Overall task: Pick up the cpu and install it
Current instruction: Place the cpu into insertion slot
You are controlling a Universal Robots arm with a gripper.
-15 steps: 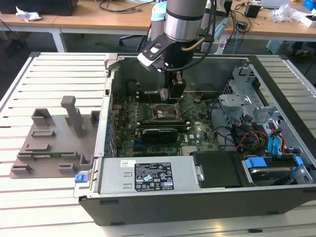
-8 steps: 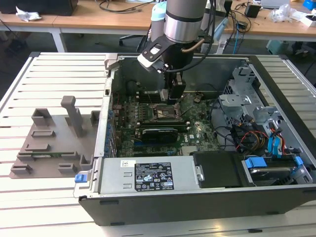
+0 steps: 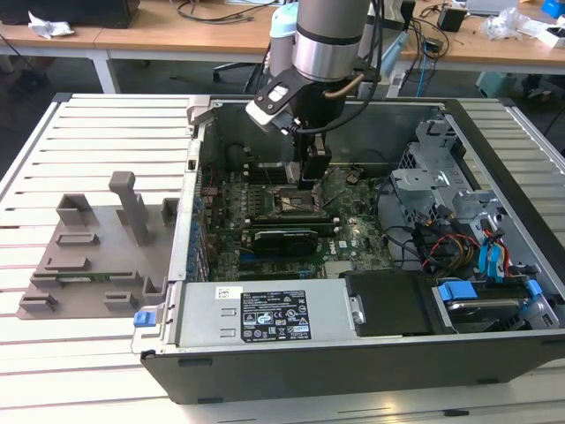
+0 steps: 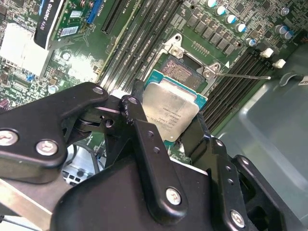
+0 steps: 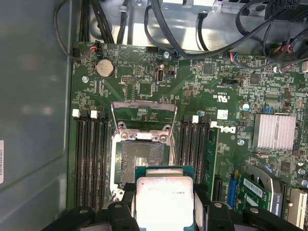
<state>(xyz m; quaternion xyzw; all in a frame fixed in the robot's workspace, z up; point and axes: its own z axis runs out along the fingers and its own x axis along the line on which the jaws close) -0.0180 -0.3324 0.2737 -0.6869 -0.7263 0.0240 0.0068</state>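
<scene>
Black linkages of the gripper (image 4: 168, 110) stood foremost in both wrist views, its jaws closed narrowly on two opposite edges of the cpu (image 5: 164, 201), silver lid facing the cameras. That chip hung over the motherboard (image 5: 144, 86) inside the computer case (image 3: 353, 362), partly overlapping the open socket (image 5: 142, 159), whose load plate (image 5: 143, 114) stood raised. Whether chip and socket touched could not be told. In the exterior view the case lay on a slatted desk (image 3: 88, 124) beside a grey fixture (image 3: 93, 256).
</scene>
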